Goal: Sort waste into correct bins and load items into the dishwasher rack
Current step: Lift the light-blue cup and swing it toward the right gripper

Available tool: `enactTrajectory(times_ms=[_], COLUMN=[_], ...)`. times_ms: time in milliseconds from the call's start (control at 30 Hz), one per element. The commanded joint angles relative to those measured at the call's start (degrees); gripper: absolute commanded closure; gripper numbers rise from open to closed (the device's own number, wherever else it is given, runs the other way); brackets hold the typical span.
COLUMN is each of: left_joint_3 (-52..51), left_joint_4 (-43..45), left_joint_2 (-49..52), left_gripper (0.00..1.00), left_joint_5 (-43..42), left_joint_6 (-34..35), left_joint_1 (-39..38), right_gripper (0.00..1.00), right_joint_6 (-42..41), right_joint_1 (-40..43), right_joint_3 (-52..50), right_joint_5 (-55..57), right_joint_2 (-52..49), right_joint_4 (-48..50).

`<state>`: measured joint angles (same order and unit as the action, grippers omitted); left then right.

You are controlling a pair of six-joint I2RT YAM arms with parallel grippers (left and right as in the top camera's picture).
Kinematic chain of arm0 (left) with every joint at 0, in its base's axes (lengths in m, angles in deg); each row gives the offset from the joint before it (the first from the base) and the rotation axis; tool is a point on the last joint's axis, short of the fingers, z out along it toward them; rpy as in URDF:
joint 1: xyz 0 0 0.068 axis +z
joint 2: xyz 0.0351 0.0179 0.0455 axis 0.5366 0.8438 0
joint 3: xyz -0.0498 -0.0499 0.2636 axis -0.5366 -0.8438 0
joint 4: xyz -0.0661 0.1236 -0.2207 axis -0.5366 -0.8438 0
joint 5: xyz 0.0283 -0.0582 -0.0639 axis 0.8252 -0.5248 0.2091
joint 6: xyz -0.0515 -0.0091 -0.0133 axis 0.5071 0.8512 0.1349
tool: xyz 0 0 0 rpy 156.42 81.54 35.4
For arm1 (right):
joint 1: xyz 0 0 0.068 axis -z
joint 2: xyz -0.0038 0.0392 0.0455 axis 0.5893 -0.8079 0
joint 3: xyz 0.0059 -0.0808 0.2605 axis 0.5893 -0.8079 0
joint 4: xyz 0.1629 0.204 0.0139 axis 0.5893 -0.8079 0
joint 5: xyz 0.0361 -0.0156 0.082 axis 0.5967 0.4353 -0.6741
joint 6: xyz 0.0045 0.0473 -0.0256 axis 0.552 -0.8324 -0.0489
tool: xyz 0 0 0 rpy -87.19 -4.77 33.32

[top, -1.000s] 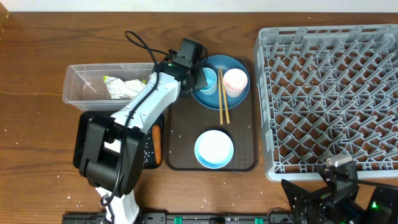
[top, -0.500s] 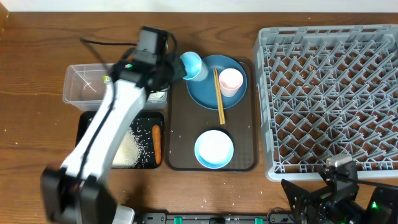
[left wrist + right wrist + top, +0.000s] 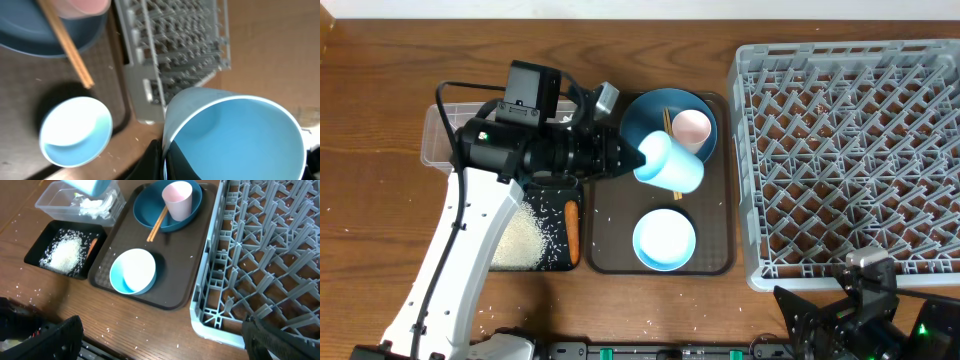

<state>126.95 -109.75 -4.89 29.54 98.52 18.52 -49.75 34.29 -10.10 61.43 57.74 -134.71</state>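
My left gripper (image 3: 163, 152) is shut on the rim of the light blue cup (image 3: 235, 135), one finger inside and one outside. The cup (image 3: 672, 164) hangs tipped on its side above the brown serving tray (image 3: 610, 215). On that tray the dark blue dish (image 3: 642, 118) holds the pink cup (image 3: 692, 128) and the chopsticks (image 3: 157, 222). The light blue bowl (image 3: 665, 238) sits nearer the front. The grey rack (image 3: 855, 150) fills the right side. My right gripper (image 3: 167, 340) is open and high over the table by the rack's front corner.
The clear tub (image 3: 52, 201) with white tissue (image 3: 95, 207) stands at the back left, mostly under my left arm in the overhead view. The black tray (image 3: 560, 262) holds rice (image 3: 520, 238) and a carrot (image 3: 572, 230). Rice grains dot the table.
The left arm lifted the light blue cup out of the dark blue dish, swung it left toward the tub, then right over the brown tray. The right arm has not moved.
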Motion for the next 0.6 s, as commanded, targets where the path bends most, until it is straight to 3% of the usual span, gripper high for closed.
enactTrajectory(times_ms=[0, 167, 367, 567], left_joint_3=[-0.09, -0.09, -0.09, -0.09], left_joint_4=[-1.16, -1.14, -1.11, -0.17], left_joint_2=[-0.2, -0.2, -0.2, -0.2], left_gripper=[0.94, 0.94, 0.94, 0.94], left_joint_5=[-6.47, -13.22, -15.72, -16.52], left_joint_6=[-4.33, -6.36, -6.58, -6.58], left_joint_1=[-0.04, -0.28, -2.25, -6.95], right_gripper=[0.01, 0.01, 0.01, 0.01], right_joint_6=[-0.2, -1.95, -2.03, 0.5], right_joint_1=[0.35, 0.35, 0.35, 0.35], right_joint_3=[0.26, 0.26, 0.26, 0.26], right_joint_5=[0.37, -3.26, -18.64, -22.64], right_joint_2=[-0.35, -0.35, -0.35, -0.35], right_joint_4=[-0.2, -2.23, -1.25, 2.1])
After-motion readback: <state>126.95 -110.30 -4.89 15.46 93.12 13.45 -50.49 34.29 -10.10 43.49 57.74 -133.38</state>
